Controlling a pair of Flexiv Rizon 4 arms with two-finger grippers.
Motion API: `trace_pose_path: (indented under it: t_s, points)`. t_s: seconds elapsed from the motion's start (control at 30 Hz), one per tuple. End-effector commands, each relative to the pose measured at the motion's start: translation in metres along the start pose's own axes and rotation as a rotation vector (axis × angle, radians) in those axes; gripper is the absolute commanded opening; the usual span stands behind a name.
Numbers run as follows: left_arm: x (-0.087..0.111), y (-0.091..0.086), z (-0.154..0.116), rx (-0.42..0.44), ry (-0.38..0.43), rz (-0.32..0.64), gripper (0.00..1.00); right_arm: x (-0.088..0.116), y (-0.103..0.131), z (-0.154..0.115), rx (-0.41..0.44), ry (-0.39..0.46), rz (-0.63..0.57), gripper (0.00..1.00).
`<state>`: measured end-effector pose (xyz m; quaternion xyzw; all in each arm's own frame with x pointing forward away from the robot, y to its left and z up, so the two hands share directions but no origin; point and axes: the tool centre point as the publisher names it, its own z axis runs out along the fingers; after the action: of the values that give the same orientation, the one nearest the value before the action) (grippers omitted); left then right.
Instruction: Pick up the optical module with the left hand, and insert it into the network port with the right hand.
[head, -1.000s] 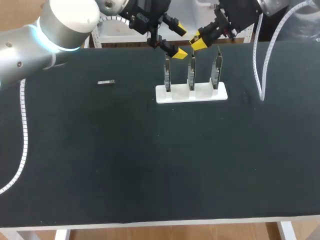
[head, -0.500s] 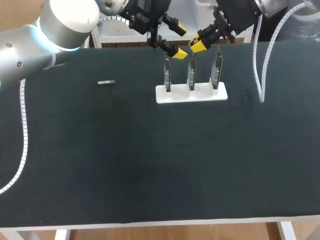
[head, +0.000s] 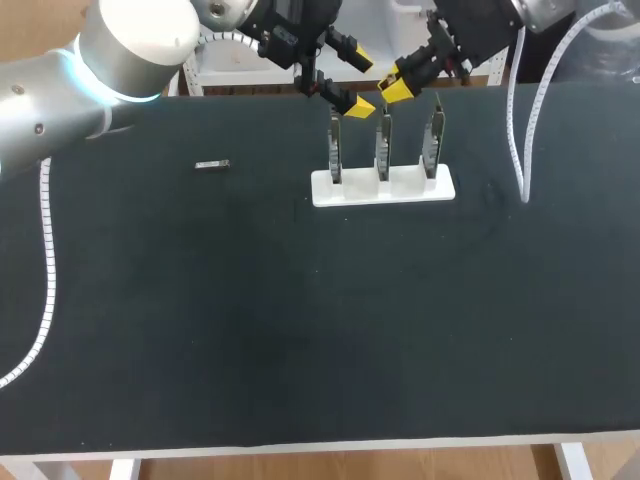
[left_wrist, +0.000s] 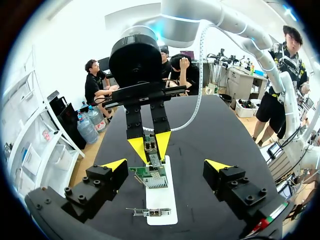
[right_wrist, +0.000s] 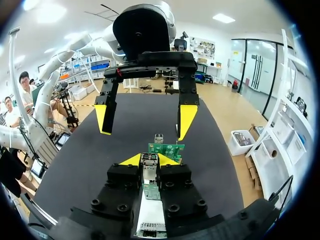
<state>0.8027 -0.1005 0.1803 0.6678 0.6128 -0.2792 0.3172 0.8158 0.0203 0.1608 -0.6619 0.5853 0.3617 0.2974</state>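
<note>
My right gripper (head: 397, 86) hangs over the middle of three upright circuit boards (head: 383, 150). It is shut on a small silver optical module (right_wrist: 149, 169), whose tip points at the green board (right_wrist: 166, 149) just ahead. In the left wrist view the same right gripper (left_wrist: 150, 145) holds the module (left_wrist: 154, 161) right above a board (left_wrist: 150, 178). My left gripper (head: 358, 80) faces it from the other side of the boards, open wide and holding nothing (left_wrist: 166, 165). Both of its yellow tips show ahead in the right wrist view (right_wrist: 144, 119).
The boards stand in a white base (head: 383, 187) near the table's far edge. A second small silver module (head: 212, 165) lies on the dark mat to the left of it. A white cable (head: 517, 140) trails over the table's right side.
My right gripper has shifted only slightly above the middle board, still holding the module. The left gripper has stayed where it was.
</note>
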Motion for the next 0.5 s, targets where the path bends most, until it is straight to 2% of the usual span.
trace_pose_path:
  t_s: [0.03, 0.5]
  points:
    - [-0.0008, -0.0005, 0.0001, -0.001, 0.004, -0.001, 1.00, 0.0012, -0.0006, 0.0034, -0.002, 0.002, 0.006, 0.00]
    - [-0.0008, -0.0005, 0.0001, -0.001, 0.004, -0.001, 1.00, -0.0005, -0.0043, 0.0030, 0.002, 0.001, 0.009, 0.00]
